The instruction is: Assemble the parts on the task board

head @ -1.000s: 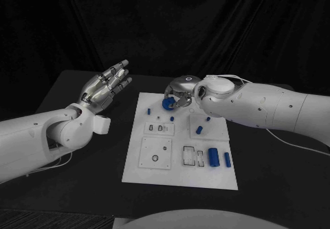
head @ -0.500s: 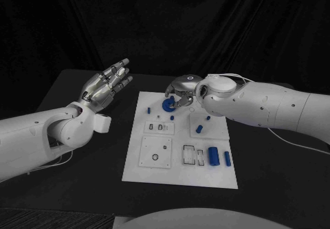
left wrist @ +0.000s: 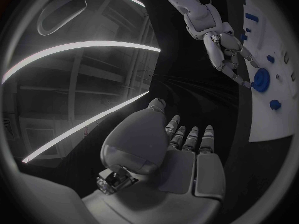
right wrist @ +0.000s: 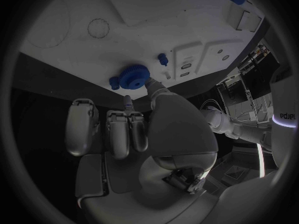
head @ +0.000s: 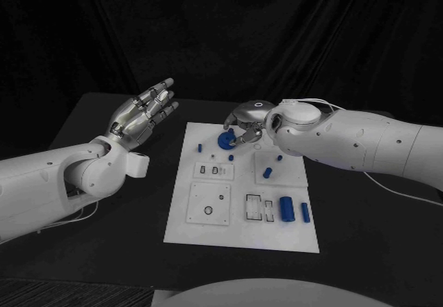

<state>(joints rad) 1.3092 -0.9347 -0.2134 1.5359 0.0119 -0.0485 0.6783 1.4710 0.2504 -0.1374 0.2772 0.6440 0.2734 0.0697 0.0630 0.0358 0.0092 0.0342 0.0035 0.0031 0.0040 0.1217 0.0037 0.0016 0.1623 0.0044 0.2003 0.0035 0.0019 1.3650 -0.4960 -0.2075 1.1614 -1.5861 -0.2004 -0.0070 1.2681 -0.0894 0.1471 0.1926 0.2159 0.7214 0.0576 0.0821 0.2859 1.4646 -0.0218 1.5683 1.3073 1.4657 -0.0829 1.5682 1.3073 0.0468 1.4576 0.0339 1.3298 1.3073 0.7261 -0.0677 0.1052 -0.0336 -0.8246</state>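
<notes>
One round blue part [head: 226, 139] sits at the far end of the task board [head: 242, 240], touched by our right robot hand [head: 244, 125]. Our left robot hand [head: 143, 115] waits open over the tabletop [head: 369, 243]. Next we think it needs pressing straight down.

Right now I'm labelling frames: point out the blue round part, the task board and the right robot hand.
blue round part [head: 226, 139], head view, its disc face.
task board [head: 242, 235], head view, bare near edge.
right robot hand [head: 244, 119], head view, back of hand.
</notes>
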